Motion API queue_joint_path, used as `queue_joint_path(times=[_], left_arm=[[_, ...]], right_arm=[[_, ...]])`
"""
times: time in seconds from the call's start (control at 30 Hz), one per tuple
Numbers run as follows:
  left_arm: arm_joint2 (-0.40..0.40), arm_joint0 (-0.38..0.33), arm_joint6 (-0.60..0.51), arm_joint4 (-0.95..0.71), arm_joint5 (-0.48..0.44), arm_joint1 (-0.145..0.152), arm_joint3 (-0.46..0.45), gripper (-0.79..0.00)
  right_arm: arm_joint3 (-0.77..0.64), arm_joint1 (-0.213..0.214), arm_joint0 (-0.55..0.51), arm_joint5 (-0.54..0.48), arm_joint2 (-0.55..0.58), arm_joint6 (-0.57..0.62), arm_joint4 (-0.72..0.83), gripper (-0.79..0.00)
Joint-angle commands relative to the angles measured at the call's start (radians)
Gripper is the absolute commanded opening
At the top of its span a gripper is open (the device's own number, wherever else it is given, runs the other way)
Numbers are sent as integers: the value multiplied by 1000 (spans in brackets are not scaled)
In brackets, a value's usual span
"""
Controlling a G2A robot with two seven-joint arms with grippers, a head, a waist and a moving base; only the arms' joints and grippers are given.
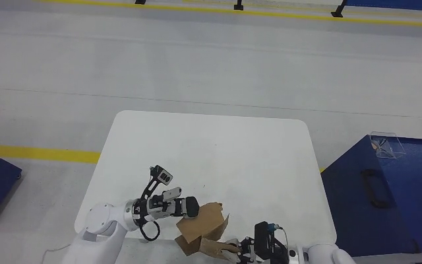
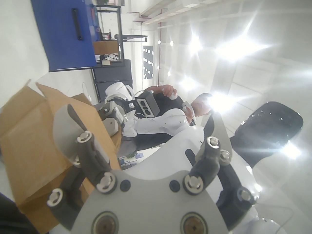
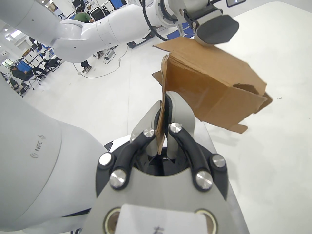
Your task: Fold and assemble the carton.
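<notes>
Right gripper (image 3: pixel 162 120) clamps the carton (image 3: pixel 219 86) by one flap (image 3: pixel 163 81); left gripper (image 1: pixel 190 206), spread wide, should press its panel (image 3: pixel 207 57) squarely.

- The carton (image 1: pixel 203 228) is plain brown cardboard with no print; its cut edges are a paler tan.
- The table (image 1: pixel 211 158) has a uniform white top.
- The floor (image 1: pixel 198 66) is light grey, crossed by solid yellow lines (image 1: pixel 49 154).
- The cabinet (image 1: pixel 376 198) is deep blue and carries a black handle (image 1: pixel 374 188).
- The left gripper (image 1: pixel 191 206) has silver-grey metal parts, black linkages and a matt black finger pad (image 3: pixel 217 31).
- The right gripper (image 3: pixel 166 103) has silver-grey fingers with black inner lining, black linkages and bright metal screw heads.
</notes>
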Motion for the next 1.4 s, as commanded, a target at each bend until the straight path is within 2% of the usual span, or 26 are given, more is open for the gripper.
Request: queue_joint_path(times=[0.0, 0.17, 0.27, 0.37, 0.43, 0.53, 0.67, 0.8, 0.97, 1.2, 1.27, 1.3, 1.33, 1.37], left_arm=[[0, 0, 2, 9, 6, 0, 1, 0], [-1, 0, 10, 14, 5, 0, -1, 0], [-33, 24, 57, 58, -71, 5, -40, 0], [-111, 63, 105, 142, -157, 17, -112, 0], [-165, 98, 124, 243, -181, 28, -176, 0], [-226, 148, 95, 428, -196, 45, -274, 0], [-268, 224, 152, 710, -187, 58, -380, 0], [-256, 272, 234, 997, -144, 64, -454, 0], [-177, 304, 333, 1252, -76, 63, -509, 0], [-85, 298, 394, 1420, -5, 60, -513, 0], [-56, 291, 391, 1440, 13, 59, -509, -52], [-44, 285, 387, 1448, 24, 59, -505, -123], [-31, 279, 376, 1452, 36, 58, -500, -243], [-19, 271, 361, 1450, 49, 57, -494, -323]], right_arm=[[0, 0, 0, 0, 0, 0, 0, -785], [11, 0, 5, 24, -2, -25, 31, -785], [28, 4, 12, 35, 8, -24, 83, -785], [38, 10, 20, 56, 27, 0, 145, -785], [45, 13, 26, 81, 44, 16, 187, -785], [45, 18, 30, 112, 60, 39, 235, -785], [43, 25, 34, 144, 70, 83, 301, -785], [40, 30, 44, 162, 69, 130, 341, -785], [33, 34, 53, 174, 45, 153, 352, -785], [20, 37, 67, 177, 6, 173, 350, -785], [16, 38, 70, 178, -2, 176, 345, -785], [15, 39, 71, 177, -5, 178, 342, -785], [14, 40, 72, 177, -8, 179, 339, -785], [14, 40, 73, 177, -10, 180, 335, -785]])
